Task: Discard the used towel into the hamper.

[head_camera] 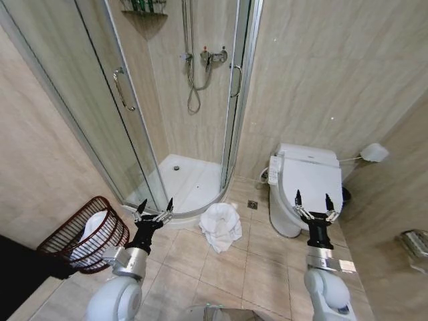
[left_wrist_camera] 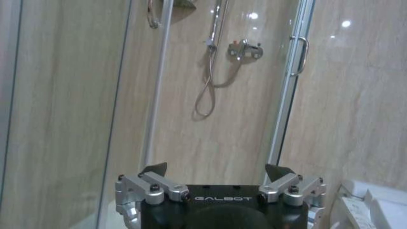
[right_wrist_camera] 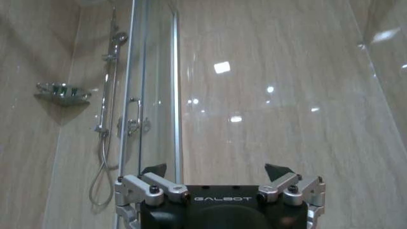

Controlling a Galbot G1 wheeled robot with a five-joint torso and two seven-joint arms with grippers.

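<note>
1. A white towel (head_camera: 221, 226) is seen crumpled on the tiled floor (head_camera: 267, 274), low in the centre of the head view, just beside the curved edge of the shower tray (head_camera: 190, 184)
2. The hamper (head_camera: 67, 234), a dark reddish-brown openwork basket, is seen at the lower left of that frame, tilted, with white cloth inside it
3. The left gripper (head_camera: 154, 212) is held between hamper and towel, touching neither; its fingers are spread wide and nothing is held
4. The right gripper (head_camera: 313, 207) is held at the lower right, in front of the white toilet (head_camera: 306, 180); its fingers are likewise spread wide and empty
5. In the wrist views, both pairs of fingertips are seen parted before the beige wall tiles, with the shower hose (left_wrist_camera: 210, 81) beyond the left pair
</note>
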